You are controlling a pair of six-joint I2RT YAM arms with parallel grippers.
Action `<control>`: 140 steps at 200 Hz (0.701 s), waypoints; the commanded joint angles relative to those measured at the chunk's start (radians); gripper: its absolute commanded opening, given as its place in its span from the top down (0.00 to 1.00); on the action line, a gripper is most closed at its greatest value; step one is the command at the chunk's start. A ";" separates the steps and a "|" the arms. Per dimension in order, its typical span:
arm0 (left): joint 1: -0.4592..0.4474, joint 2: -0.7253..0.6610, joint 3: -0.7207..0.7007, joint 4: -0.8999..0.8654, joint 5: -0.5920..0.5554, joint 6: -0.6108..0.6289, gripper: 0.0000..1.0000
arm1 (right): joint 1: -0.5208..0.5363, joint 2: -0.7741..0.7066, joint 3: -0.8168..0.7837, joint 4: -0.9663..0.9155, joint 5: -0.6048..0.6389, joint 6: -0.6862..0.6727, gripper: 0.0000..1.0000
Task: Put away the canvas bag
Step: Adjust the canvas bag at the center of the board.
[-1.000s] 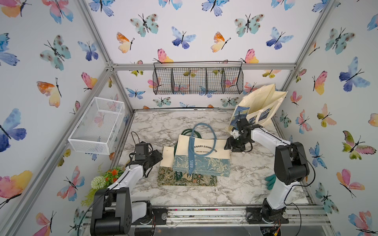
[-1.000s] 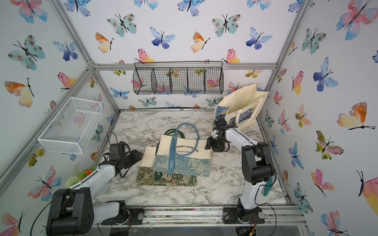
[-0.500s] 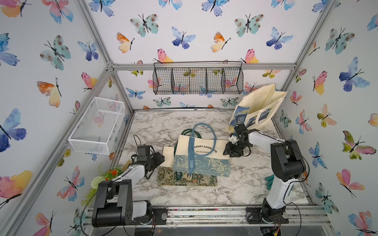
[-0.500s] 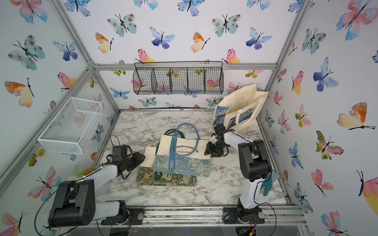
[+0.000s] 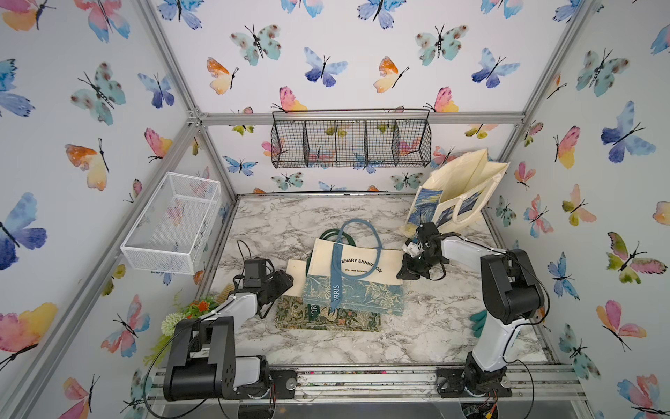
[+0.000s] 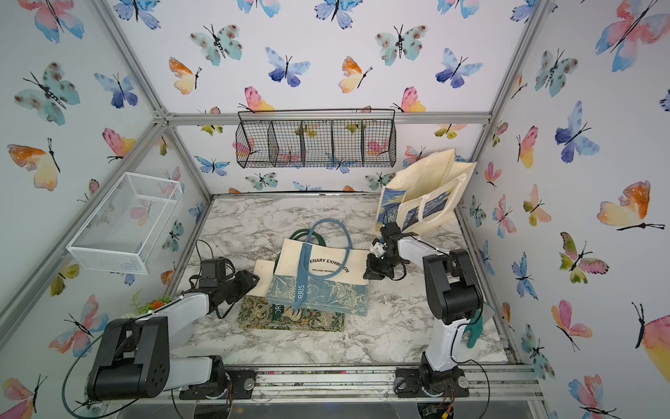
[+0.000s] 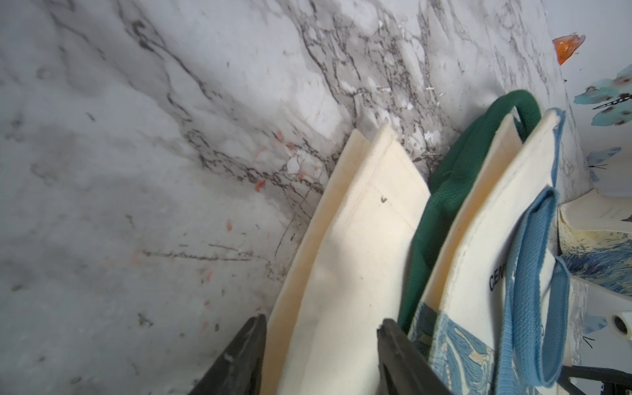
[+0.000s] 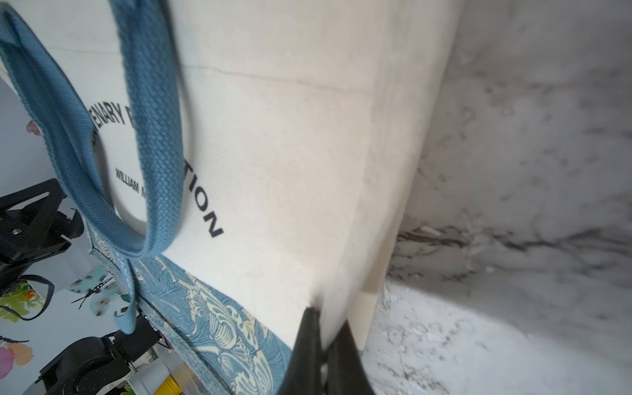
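A cream canvas bag (image 5: 357,268) (image 6: 322,272) with a blue floral base and blue handles lies flat mid-table on a second bag (image 5: 326,319) with a green floral base and green handles. My right gripper (image 5: 404,270) (image 8: 328,318) is shut on the cream right edge of the blue-handled bag (image 8: 290,154). My left gripper (image 5: 286,279) (image 7: 321,321) is open, its fingers on either side of the cream corner panel (image 7: 342,256) of the lower, green-handled bag. In the left wrist view the blue-handled bag (image 7: 478,273) lies beside that panel.
A third cream bag (image 5: 456,196) with a blue painted print stands open at the back right. A black wire basket (image 5: 351,143) hangs on the back wall and a white mesh basket (image 5: 174,221) on the left wall. Artificial flowers (image 5: 192,312) sit by the left arm.
My right gripper moved down to the blue-handled bag's right edge and closed on it. The left gripper shifted slightly toward the bags and stayed open.
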 commanded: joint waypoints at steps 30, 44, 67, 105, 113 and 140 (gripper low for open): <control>-0.005 0.009 -0.007 0.018 0.029 -0.001 0.43 | 0.006 -0.055 -0.002 -0.063 -0.086 -0.114 0.98; -0.005 0.014 -0.007 0.025 0.033 -0.004 0.43 | 0.007 -0.061 0.000 -0.078 -0.127 -0.138 0.98; -0.005 0.024 -0.008 0.035 0.041 -0.013 0.43 | 0.029 -0.057 0.014 -0.100 -0.168 -0.170 0.98; -0.005 0.024 -0.005 0.033 0.042 -0.012 0.43 | 0.157 -0.021 0.068 -0.172 -0.102 -0.224 0.98; -0.005 0.021 -0.005 0.030 0.040 -0.010 0.43 | 0.188 -0.013 0.077 -0.186 -0.078 -0.231 0.98; -0.005 0.009 0.001 0.021 0.033 -0.009 0.43 | 0.246 -0.004 0.092 -0.221 0.031 -0.239 0.98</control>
